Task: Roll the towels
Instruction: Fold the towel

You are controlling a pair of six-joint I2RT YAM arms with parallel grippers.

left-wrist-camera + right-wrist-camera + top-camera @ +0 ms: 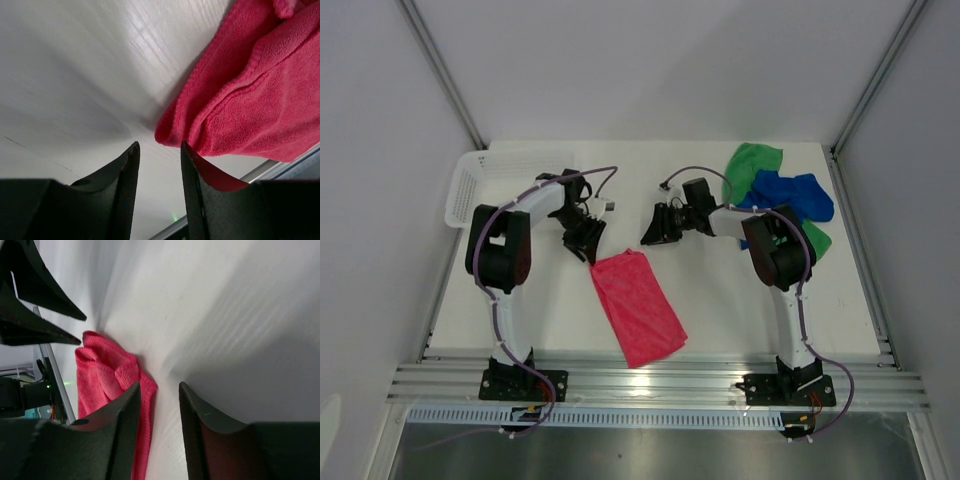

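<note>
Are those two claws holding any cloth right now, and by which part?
Nothing is held. The left end effector has bare table between its fingers, a corner of the pink towel just beside one; the right end effector is empty too.

This is looking like a robotics lab test cell, not a home or a shop. A left arm [500, 250] and a right arm [780, 250] are standing bolted to a grooved aluminium rail [660, 385] running across the bottom of the frame. Plain pale wall panels [650, 60], joined by metal struts [445, 72] rising toward the upper corners, are closing in a white table [740, 300] on three sides.
</note>
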